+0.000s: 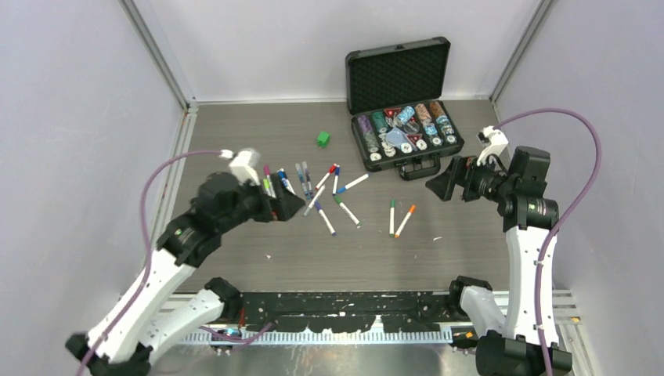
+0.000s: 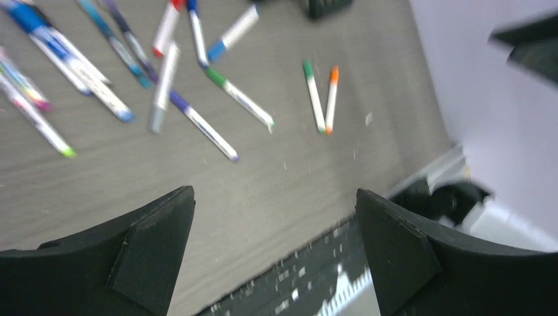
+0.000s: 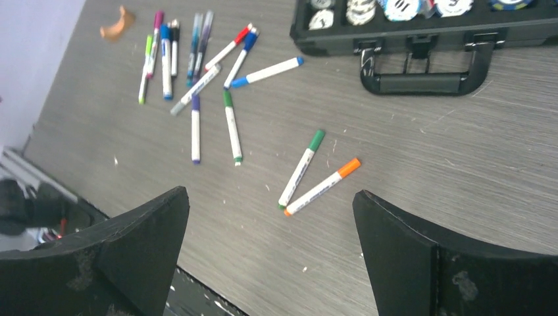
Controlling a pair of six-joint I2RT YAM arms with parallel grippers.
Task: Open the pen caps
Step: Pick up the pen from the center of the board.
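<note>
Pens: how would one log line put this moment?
left gripper open, empty; right gripper open, empty; slim white marker pens capped, on grey table

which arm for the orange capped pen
Right. The slim white pen with the orange cap lies near the right arm's open fingers, framed between them in its wrist view; the left arm's fingers sit farther off by the pen pile.

The pens [image 3: 195, 131] lie flat on the grey counter [image 1: 470, 251]. They are thin and white. The pen caps [image 3: 317, 139] are small and coloured: red, blue, purple, green, orange. Each cap sits on its pen. Most pens lie in a loose bunch, some crossing. The green-capped pen [image 3: 299, 171] and the orange-capped pen [image 3: 322, 187] lie apart from the bunch, their bottom ends close together.
</note>
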